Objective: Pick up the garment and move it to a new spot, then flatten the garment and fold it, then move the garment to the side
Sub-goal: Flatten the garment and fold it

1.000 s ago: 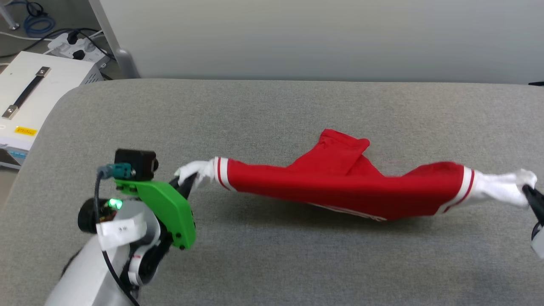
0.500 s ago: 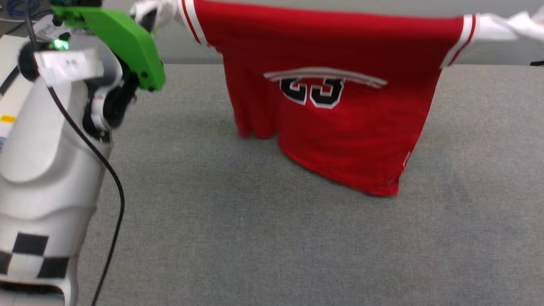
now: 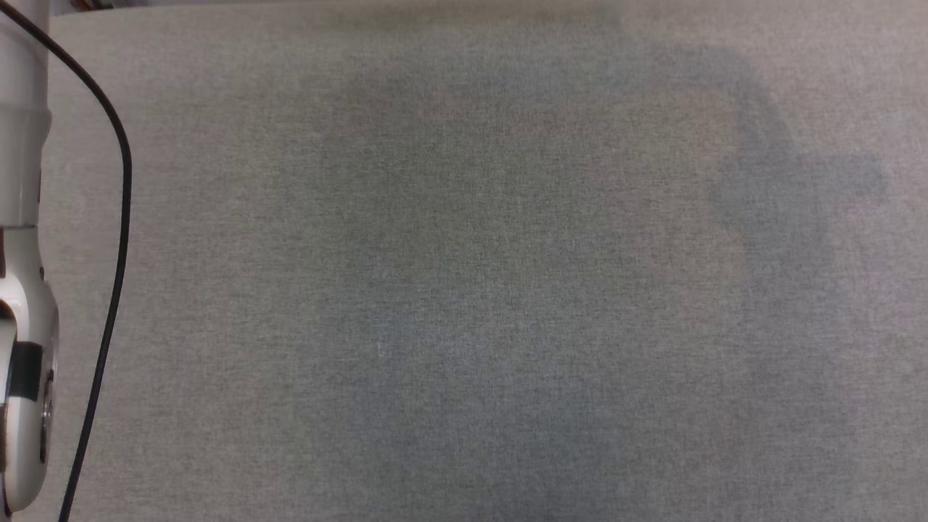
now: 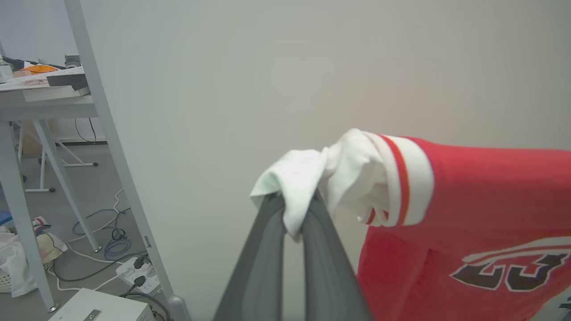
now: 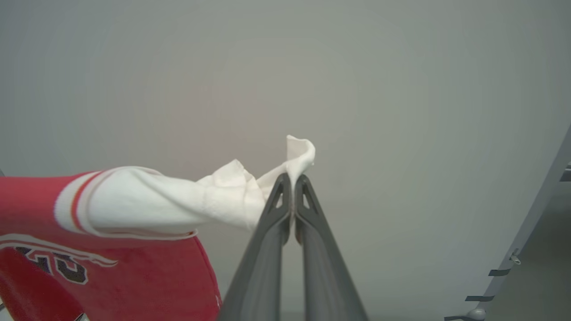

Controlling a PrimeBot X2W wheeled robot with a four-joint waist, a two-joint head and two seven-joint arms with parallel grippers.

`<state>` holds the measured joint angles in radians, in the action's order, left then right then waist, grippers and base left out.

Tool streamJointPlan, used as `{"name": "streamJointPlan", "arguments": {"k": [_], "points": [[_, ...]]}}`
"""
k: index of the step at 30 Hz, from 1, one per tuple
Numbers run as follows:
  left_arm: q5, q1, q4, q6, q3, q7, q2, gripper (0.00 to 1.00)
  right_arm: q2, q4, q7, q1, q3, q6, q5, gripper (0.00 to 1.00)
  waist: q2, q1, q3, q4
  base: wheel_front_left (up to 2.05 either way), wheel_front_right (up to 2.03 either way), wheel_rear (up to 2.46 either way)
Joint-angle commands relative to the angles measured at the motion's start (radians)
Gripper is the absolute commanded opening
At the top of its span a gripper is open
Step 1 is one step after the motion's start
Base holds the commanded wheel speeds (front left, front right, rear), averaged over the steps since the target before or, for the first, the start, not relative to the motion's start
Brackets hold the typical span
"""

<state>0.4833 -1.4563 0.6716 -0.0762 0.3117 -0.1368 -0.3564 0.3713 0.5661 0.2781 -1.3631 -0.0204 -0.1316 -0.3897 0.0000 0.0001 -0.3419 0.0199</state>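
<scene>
The red garment (image 4: 482,209) hangs stretched in the air before a plain pale wall (image 4: 267,67), with dark, white-edged numerals showing on its front. The left pincer (image 4: 293,206) is clamped tight on the bunched white end of one sleeve (image 4: 357,169), just past the red-and-white striped trim, and the right pincer (image 5: 293,182) is clamped the same way on the other white sleeve end (image 5: 178,200). Seen from the head, the grey fabric-covered table (image 3: 464,406) carries a broad soft shadow (image 3: 783,203), with a pale forearm (image 3: 22,341) and a black cable (image 3: 123,188) at the left edge.
</scene>
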Motion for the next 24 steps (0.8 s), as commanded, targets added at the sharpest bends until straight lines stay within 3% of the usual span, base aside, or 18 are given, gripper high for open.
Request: {"name": "streamJointPlan", "arguments": {"k": [1, 6, 14, 19, 24], "points": [[-0.002, -0.022, 0.034, 0.006, -0.01, 0.036, 0.006, 0.0, -0.006, 0.044, -0.03, -0.032, 0.01, 0.001, 0.006, 0.0, 0.0, -0.0001, -0.118, 0.038, 0.0, 0.0, 0.0], [0.032, -0.031, 0.163, 0.027, -0.035, 0.135, 0.039, 0.0, -0.044, 0.202, -0.093, -0.087, 0.064, 0.001, -0.022, 0.0, 0.0, -0.0001, -0.176, 0.046, 0.0, 0.0, 0.0], [0.115, 0.068, 0.383, 0.083, -0.068, 0.151, 0.098, 0.0, -0.073, 0.378, -0.12, -0.014, 0.157, 0.001, -0.125, 0.0, 0.0, -0.0001, -0.206, 0.039, 0.0, 0.0, 0.0], [0.166, 0.165, 0.487, 0.114, -0.09, 0.125, 0.122, 0.0, -0.07, 0.406, -0.114, 0.111, 0.203, 0.001, -0.23, 0.0, 0.0, -0.0001, -0.177, 0.03, 0.0, 0.0, 0.0], [0.203, 0.272, 0.522, 0.159, -0.106, 0.147, 0.136, 0.0, -0.04, 0.355, -0.128, 0.28, 0.239, 0.001, -0.343, 0.0, 0.0, -0.0001, -0.105, 0.009, 0.0, 0.0, 0.0]]}}
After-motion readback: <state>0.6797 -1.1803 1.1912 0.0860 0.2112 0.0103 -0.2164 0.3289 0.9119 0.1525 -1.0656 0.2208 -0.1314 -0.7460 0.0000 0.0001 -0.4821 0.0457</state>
